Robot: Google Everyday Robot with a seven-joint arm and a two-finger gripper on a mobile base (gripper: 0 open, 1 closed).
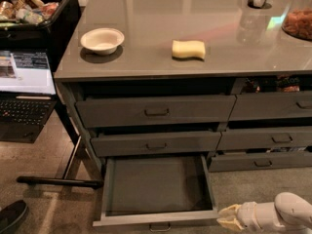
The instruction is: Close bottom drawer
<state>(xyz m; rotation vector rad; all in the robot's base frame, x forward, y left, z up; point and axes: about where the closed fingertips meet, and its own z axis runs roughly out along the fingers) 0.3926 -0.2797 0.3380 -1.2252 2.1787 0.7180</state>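
Note:
The bottom drawer (158, 185) on the left side of the cabinet is pulled far out, and its plain grey box is empty. Its slim front panel (146, 220) runs along the lower edge of the view, with a small dark handle (160, 226) in the middle. My gripper (225, 217) is at the bottom right, low and just beside the drawer's front right corner. Its cream fingers (230, 210) are open, point left and hold nothing. The white arm (287, 213) comes in from the right.
The other grey drawers (156, 112) above and to the right stand slightly ajar. A white bowl (102, 39) and a yellow sponge (188, 49) lie on the countertop. A laptop (24, 89), a black bin (34, 9) and a floor bar (58, 182) are to the left.

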